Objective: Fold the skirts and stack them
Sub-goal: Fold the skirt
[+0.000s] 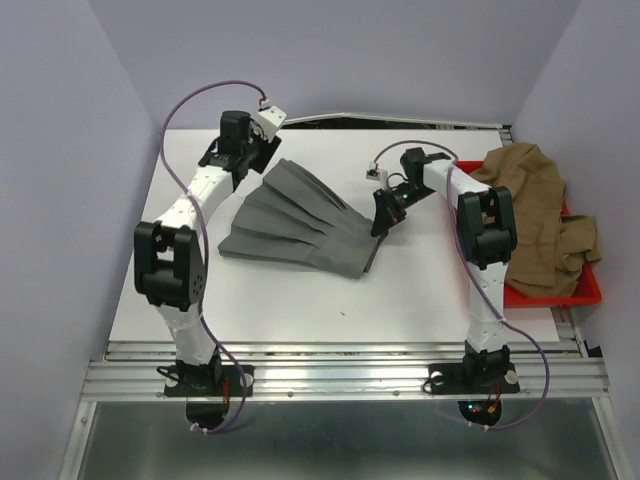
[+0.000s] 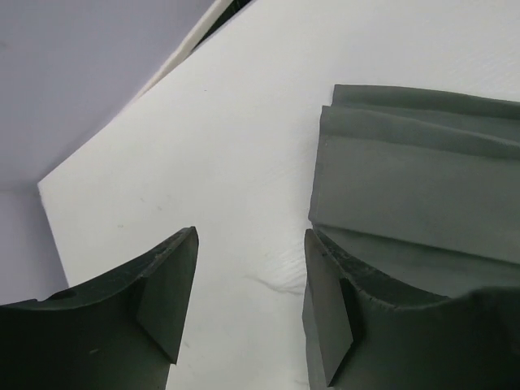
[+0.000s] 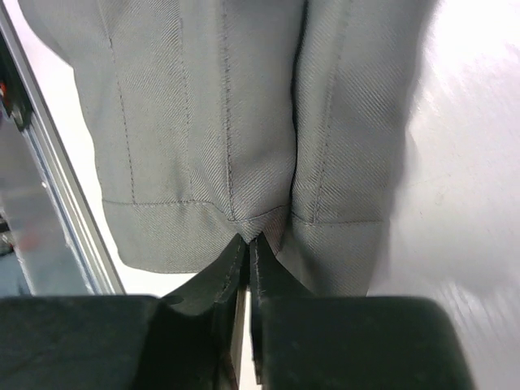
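A grey pleated skirt [image 1: 300, 225] lies fanned across the middle of the white table [image 1: 300, 300]. The right gripper [image 1: 380, 222] is clamped on its narrow waistband end; the right wrist view shows the fingers [image 3: 231, 276] pressed together on the stitched hem. The left gripper [image 2: 248, 301] hovers with jaws apart just beside the skirt's far corner, not touching it. The left arm [image 1: 190, 215] reaches to the far left, and the right arm [image 1: 470, 190] doubles back inward. Brown skirts [image 1: 530, 210] heap in a red tray [image 1: 590, 290] at right.
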Tool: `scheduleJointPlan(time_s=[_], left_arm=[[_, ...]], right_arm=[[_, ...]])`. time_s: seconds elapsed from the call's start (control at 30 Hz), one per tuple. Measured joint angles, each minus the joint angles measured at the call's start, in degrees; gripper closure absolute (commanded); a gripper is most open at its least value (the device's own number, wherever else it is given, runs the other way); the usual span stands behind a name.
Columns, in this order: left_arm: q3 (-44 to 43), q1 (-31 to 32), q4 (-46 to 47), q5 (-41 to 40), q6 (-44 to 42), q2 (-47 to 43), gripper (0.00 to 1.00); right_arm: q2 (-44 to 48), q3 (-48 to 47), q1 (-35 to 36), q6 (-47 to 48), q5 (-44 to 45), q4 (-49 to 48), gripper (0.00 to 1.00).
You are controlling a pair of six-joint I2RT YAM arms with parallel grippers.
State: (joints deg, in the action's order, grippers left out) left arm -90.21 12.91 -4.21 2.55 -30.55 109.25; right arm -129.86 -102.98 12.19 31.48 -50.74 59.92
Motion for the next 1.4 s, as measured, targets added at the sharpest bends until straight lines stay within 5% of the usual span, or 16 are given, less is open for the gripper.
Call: scheduleJointPlan(time_s=[0.2, 0.43, 0.57, 0.73, 1.1, 1.4], left_arm=[[9.66, 0.0, -3.5, 3.28, 1.99, -19.06, 0.34], [17.25, 0.0, -13.62, 8.7, 5.53, -26.27, 0.37], [18.91, -0.31, -21.62, 9.73, 6.99, -24.41, 0.47], [18.95, -0.81, -29.38, 12.41, 7.06, -18.99, 0.57], [18.8, -2.34, -33.99, 10.36, 6.88, -5.73, 0.66], [-2.69, -5.53, -32.81, 5.35, 6.88, 12.09, 0.67]], right_arm=[[0.31, -0.04, -0.5, -6.12, 2.54, -2.45, 0.44], [0.7, -0.44, -0.92, -16.35, 5.9, -5.9, 0.32], [2.01, -0.7, -0.98, -22.62, 6.27, -9.79, 0.27], [1.6, -4.63, -0.98, -24.3, 8.55, -12.07, 0.3], [-1.97, -0.83, -0.98, -23.43, 6.36, -12.17, 0.66], [2.1, 13.57, -0.9, -28.35, -2.75, -16.2, 0.74]])
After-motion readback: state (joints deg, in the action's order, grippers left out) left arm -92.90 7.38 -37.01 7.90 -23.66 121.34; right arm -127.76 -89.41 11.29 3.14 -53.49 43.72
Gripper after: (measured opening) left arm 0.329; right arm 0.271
